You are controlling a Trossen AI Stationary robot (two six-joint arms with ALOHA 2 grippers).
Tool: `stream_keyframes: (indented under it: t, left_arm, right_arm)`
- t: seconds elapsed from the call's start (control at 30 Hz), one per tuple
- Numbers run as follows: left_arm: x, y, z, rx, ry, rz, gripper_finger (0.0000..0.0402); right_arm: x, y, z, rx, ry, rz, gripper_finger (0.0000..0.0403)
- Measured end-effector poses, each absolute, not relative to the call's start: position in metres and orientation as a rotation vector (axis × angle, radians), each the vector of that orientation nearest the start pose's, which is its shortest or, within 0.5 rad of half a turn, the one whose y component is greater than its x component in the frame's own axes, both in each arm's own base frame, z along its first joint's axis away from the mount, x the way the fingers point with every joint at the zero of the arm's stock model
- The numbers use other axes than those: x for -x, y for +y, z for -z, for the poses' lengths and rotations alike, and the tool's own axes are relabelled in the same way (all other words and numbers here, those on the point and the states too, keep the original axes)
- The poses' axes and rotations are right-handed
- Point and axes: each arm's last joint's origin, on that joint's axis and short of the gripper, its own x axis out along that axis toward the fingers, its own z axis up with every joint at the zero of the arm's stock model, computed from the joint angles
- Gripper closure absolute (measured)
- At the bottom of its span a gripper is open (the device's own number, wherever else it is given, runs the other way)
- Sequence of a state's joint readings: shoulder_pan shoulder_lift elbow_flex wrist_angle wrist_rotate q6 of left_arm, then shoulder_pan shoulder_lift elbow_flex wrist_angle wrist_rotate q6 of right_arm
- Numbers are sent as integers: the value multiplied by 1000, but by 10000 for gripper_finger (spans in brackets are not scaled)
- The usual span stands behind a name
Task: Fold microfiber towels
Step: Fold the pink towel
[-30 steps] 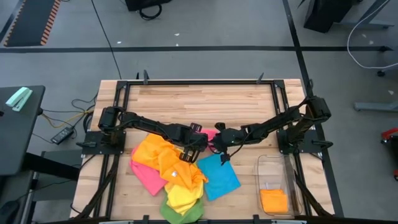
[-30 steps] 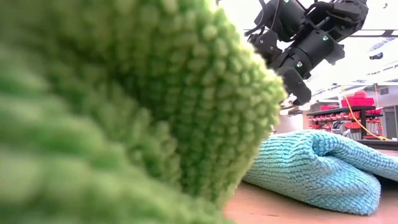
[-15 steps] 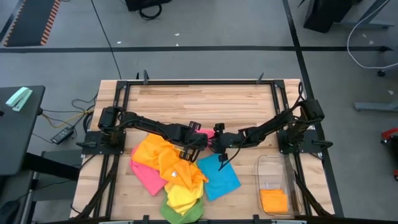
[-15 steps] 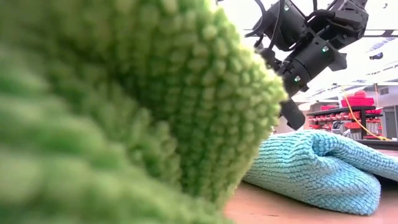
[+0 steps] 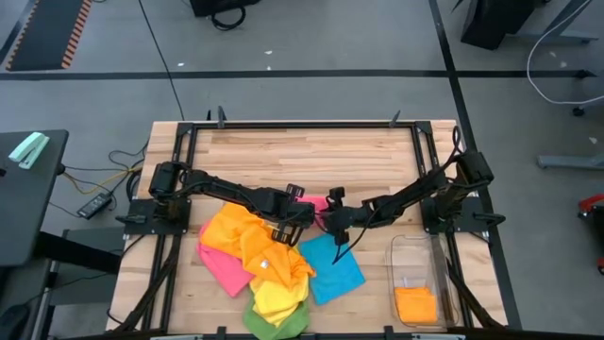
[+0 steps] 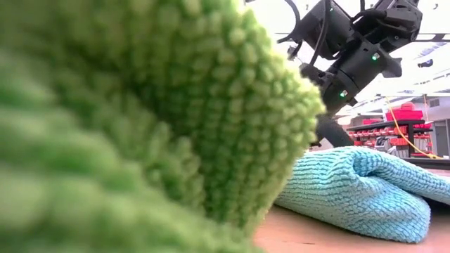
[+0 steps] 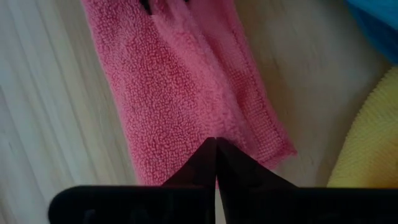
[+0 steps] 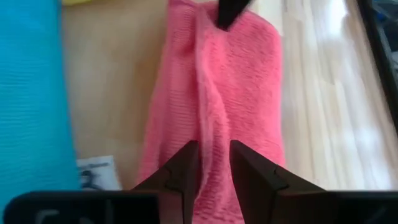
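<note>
My left end effector (image 7: 216,163) is pinched shut on the pink towel (image 7: 193,93); my right end effector (image 8: 213,163) straddles a ridge at its other end, slightly parted. The towel is soft, light and limp, best taken by edges or corners. It lies mid-worktop (image 5: 311,156), beside heaped towels (image 5: 260,260) and a plastic bin (image 5: 415,255).

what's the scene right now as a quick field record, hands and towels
left hand: shut on one end of the pink towel
right hand: at the pink towel's other end, fingers straddling a ridge of it with a narrow gap
blue towel: flat on the table
pile: orange towel, yellow towel, green towel
clear bin: holds a folded orange cloth
</note>
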State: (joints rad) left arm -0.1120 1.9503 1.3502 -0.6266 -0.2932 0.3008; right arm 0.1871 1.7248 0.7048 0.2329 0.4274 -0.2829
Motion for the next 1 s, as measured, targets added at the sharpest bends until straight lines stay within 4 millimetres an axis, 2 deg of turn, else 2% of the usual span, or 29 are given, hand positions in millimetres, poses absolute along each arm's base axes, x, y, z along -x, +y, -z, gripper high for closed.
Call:
stream_keyframes:
  t: [0.2,0.53,0.77,1.0]
  left_arm:
    - [-385,-35,-170,-508,1225,24,384]
    - [-383,-35,-171,-509,1232,26,379]
    - [-378,-36,-187,-479,1211,5,386]
    - [-380,-38,-181,-402,1210,44,368]
  right_arm:
    - [-302,46,-119,502,798,111,311]
    - [-301,47,-118,481,815,90,392]
    - [-305,53,-128,525,890,83,399]
    - [-308,63,-136,549,917,59,400]
